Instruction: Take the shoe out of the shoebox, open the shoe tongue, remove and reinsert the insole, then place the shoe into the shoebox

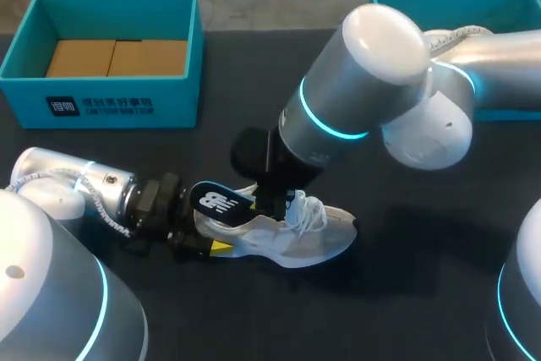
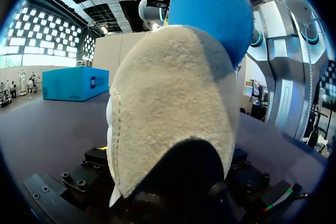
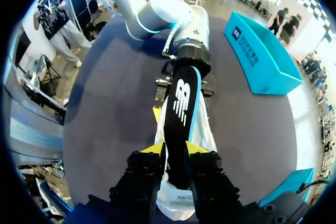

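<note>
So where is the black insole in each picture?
Head view: the insole sticks out of the shoe heel, mid-table.
Left wrist view: its blue underside, above the heel.
Right wrist view: between the fingers of the right gripper.
Shared landmark: the pale shoe.

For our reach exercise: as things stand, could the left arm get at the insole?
Probably not. The left gripper is shut on the heel of the shoe, so it is occupied, and the right gripper pinches the insole from above.
</note>
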